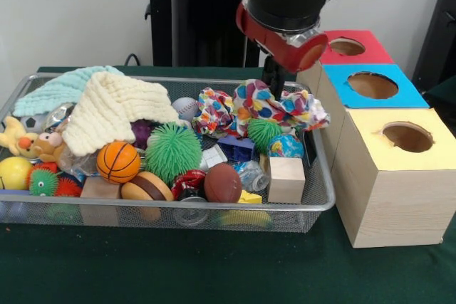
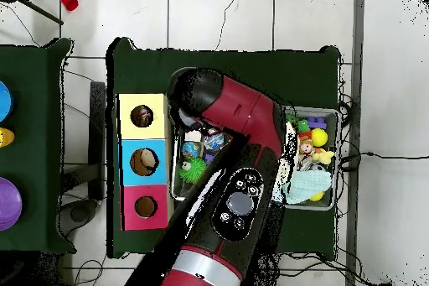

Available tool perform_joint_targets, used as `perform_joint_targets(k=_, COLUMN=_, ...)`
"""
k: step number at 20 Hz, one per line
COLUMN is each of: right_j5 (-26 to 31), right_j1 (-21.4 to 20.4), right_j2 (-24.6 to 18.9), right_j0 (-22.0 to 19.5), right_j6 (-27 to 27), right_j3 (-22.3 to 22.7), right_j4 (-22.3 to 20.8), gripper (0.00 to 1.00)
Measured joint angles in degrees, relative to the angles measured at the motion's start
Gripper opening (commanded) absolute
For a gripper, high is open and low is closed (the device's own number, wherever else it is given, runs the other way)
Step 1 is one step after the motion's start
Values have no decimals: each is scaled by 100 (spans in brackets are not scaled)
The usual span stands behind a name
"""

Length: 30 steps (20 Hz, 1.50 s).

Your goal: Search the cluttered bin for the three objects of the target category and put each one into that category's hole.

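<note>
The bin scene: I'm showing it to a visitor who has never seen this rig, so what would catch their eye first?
Probably the wire bin heaped with bright toys: a spiky green ball near its middle, an orange basketball beside it, and a cream knitted cloth draped over the left pile. Next, the three boxes beside the bin, topped red, blue and yellow, each with a round hole. The red and black arm hangs over the bin's far edge.

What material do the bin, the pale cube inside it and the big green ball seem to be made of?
The bin looks like metal wire mesh: a shiny silver rim and see-through netted walls. The pale cube seems to be unpainted wood, matte, with faint grain. The big green ball looks like soft rubber, covered in thin floppy spikes.
</note>
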<state>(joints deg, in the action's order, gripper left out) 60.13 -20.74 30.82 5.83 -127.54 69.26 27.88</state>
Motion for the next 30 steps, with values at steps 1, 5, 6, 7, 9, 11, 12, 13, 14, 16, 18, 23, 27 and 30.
perform_joint_targets(k=1, right_j5=0, right_j1=6, right_j2=0, right_j0=58, right_j6=-1, right_j3=-1, right_j4=0, gripper=0)
perform_joint_targets(k=5, right_j5=0, right_j1=20, right_j2=1, right_j0=239, right_j6=-28, right_j3=-1, right_j4=48, gripper=0)
perform_joint_targets(k=6, right_j5=0, right_j1=24, right_j2=1, right_j0=292, right_j6=-46, right_j3=-2, right_j4=72, gripper=0)
perform_joint_targets(k=7, right_j5=0, right_j1=30, right_j2=6, right_j0=357, right_j6=-90, right_j3=-7, right_j4=103, gripper=0)
perform_joint_targets(k=9, right_j5=0, right_j1=44, right_j2=19, right_j0=475, right_j6=-187, right_j3=-24, right_j4=156, gripper=0)
perform_joint_targets(k=11, right_j5=0, right_j1=70, right_j2=44, right_j0=609, right_j6=-355, right_j3=-67, right_j4=196, gripper=0)
perform_joint_targets(k=12, right_j5=0, right_j1=95, right_j2=67, right_j0=688, right_j6=-479, right_j3=-108, right_j4=204, gripper=0)
perform_joint_targets(k=13, right_j5=0, right_j1=116, right_j2=84, right_j0=741, right_j6=-564, right_j3=-142, right_j4=204, gripper=0)
perform_joint_targets(k=14, right_j5=1, right_j1=153, right_j2=111, right_j0=815, right_j6=-699, right_j3=-203, right_j4=202, gripper=0)
perform_joint_targets(k=16, right_j5=1, right_j1=220, right_j2=150, right_j0=928, right_j6=-946, right_j3=-337, right_j4=202, gripper=0)
perform_joint_targets(k=18, right_j5=1, right_j1=283, right_j2=179, right_j0=1006, right_j6=-1156, right_j3=-464, right_j4=203, gripper=0)
perform_joint_targets(k=23, right_j5=1, right_j1=431, right_j2=208, right_j0=1098, right_j6=-1579, right_j3=-752, right_j4=204, gripper=0)
perform_joint_targets(k=27, right_j5=1, right_j1=510, right_j2=209, right_j0=1093, right_j6=-1741, right_j3=-828, right_j4=212, gripper=0)
perform_joint_targets(k=30, right_j5=1, right_j1=568, right_j2=209, right_j0=1092, right_j6=-1781, right_j3=-828, right_j4=244, gripper=0)
